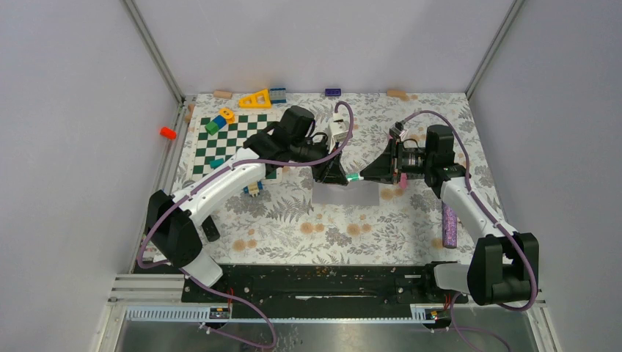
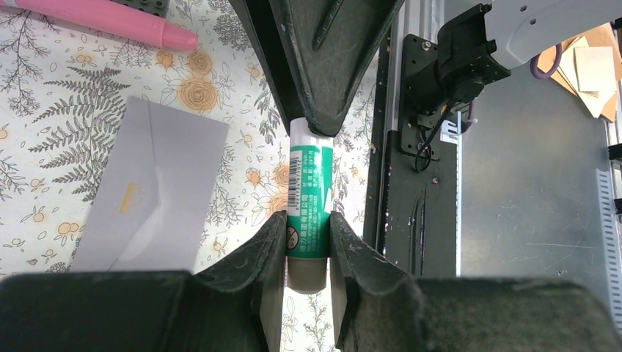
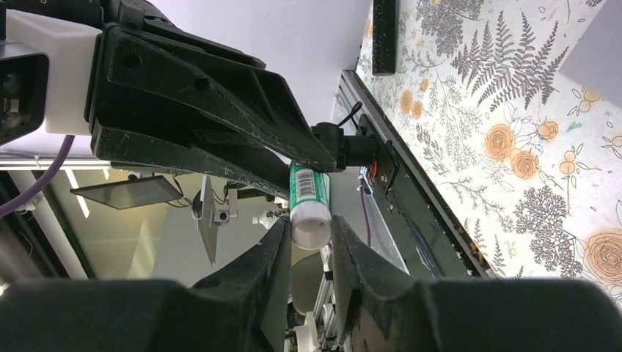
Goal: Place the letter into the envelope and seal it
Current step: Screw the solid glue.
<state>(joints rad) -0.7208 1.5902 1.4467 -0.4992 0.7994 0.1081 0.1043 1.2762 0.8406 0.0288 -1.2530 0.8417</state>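
Clamping the glue stick (image 2: pixel 308 192) are left claw (image 2: pixel 306 236) and right claw (image 3: pixel 309 238); envelope (image 2: pixel 158 191) shows from left wrist and, in part, right.

Envelope (image 2: pixel 158 191): paper, pale grey-lavender and smooth, with a soft sheen where light catches it. I see a yellowish smear on its face.

Glue stick (image 2: pixel 308 198): plastic tube with a glossy printed green-and-white label. The white end is plain and smooth.

Fingers (image 2: pixel 249 268) of the left gripper (image 2: pixel 308 224) and of the right gripper (image 3: pixel 308 227): black moulded plastic, matt, finely scuffed at the edges.

Table cover (image 2: pixel 66 95): flower print, flat and smooth. I cannot tell whether it is cloth or vinyl.

Pink marker (image 2: pixel 110 18): smooth plastic, slight gloss.

Base rail (image 2: pixel 411 183): black metal, matt, dust-specked.

Grey metal sheet (image 2: pixel 528 205): dull, scratched.
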